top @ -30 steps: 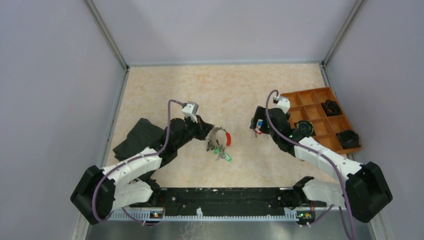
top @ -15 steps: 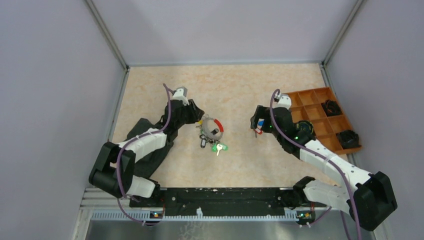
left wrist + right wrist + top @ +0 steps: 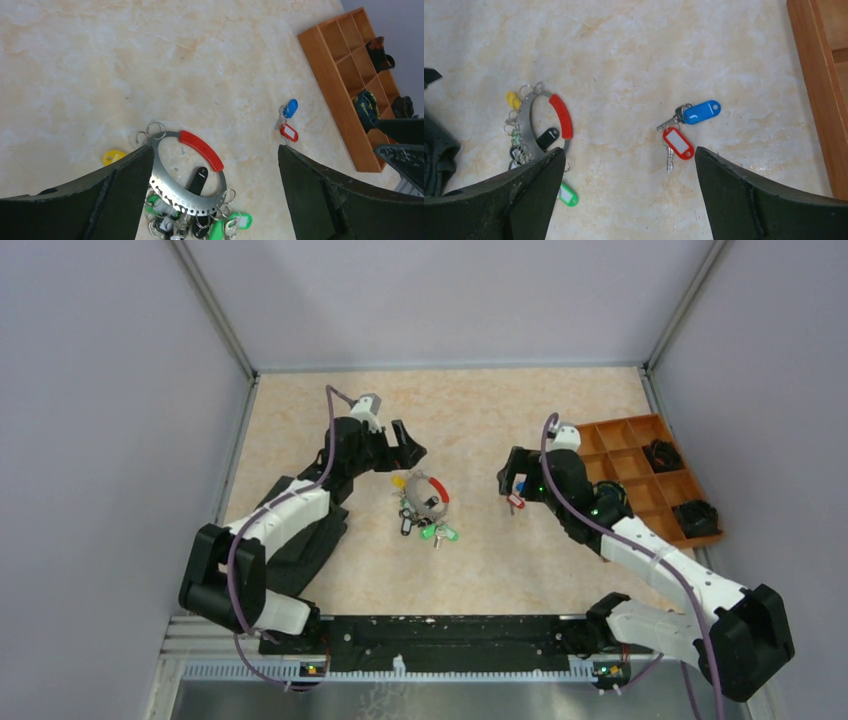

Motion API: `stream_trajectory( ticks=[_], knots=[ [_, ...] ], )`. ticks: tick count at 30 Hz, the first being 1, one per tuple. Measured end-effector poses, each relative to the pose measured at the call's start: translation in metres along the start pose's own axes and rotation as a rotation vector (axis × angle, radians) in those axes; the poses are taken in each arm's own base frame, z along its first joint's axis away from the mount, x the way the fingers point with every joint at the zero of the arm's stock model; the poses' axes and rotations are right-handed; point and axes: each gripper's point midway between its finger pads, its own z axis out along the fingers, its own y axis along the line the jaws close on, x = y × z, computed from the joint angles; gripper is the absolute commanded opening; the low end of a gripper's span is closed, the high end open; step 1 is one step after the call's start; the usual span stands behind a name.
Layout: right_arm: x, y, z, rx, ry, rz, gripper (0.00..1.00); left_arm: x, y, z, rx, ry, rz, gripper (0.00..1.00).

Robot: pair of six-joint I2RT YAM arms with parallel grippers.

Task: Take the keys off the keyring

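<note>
At the left of the top view a black pad (image 3: 318, 540) lies on the marbled table (image 3: 480, 410), partly under the left arm. The left gripper (image 3: 404, 444) is just above and left of the frame's middle, its jaws spread wide with nothing between them; in its wrist view the two dark fingers (image 3: 115, 195) frame the keyring (image 3: 161, 184) from either side without touching it. The keyring lies flat on the table near the middle of the top view, its red sleeve (image 3: 202, 149) along the upper right arc. A yellow-headed key (image 3: 112, 156) sits at its left edge, a black-headed key (image 3: 198, 177) lies inside the loop, and green-headed keys (image 3: 235, 221) bunch at its lower edge, all hanging on the ring. To the right, well apart from the ring, a blue-headed key (image 3: 701, 111) and a red-headed key (image 3: 678, 143) lie loose on the table, touching each other. The right gripper (image 3: 512, 483) is over them, jaws parted and empty. At the far right an orange tray (image 3: 640, 424) holds black coiled objects (image 3: 663, 453) in its compartments.
</note>
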Motion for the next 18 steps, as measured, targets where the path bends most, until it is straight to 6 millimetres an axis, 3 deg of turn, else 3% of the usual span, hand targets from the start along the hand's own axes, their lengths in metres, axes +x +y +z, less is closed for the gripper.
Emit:
stream_trajectory(
  ticks=[9, 18],
  knots=[
    [-0.018, 0.009, -0.004, -0.021, -0.033, 0.006, 0.99, 0.004, -0.024, -0.03, 0.04, 0.133, -0.007, 0.99],
    [-0.034, 0.01, -0.017, -0.033, -0.089, 0.031, 0.99, 0.009, -0.032, -0.06, 0.049, 0.182, 0.045, 0.99]
  ],
)
